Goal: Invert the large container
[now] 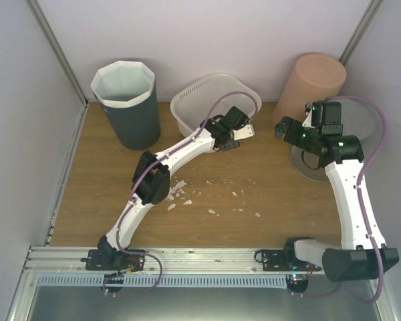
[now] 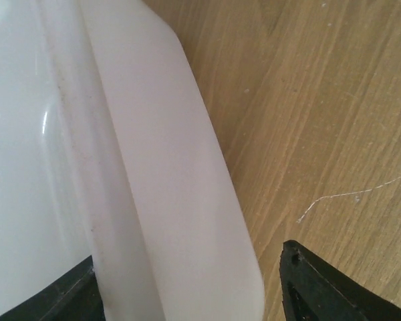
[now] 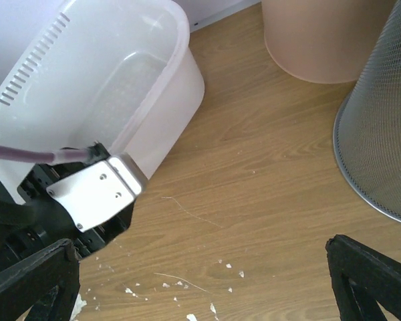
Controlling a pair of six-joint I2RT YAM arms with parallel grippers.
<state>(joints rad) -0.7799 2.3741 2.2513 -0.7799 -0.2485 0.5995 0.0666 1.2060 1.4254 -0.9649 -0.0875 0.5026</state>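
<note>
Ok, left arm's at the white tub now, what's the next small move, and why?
Probably close the left fingers on the rim of the white tub. They straddle that rim, but a sliver of table shows between it and one finger, so nothing looks clamped yet.

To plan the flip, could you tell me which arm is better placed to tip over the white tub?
Left. The left gripper straddles the rim of the white tub, jaws open; the right gripper hangs open over the table, apart from it.
</note>
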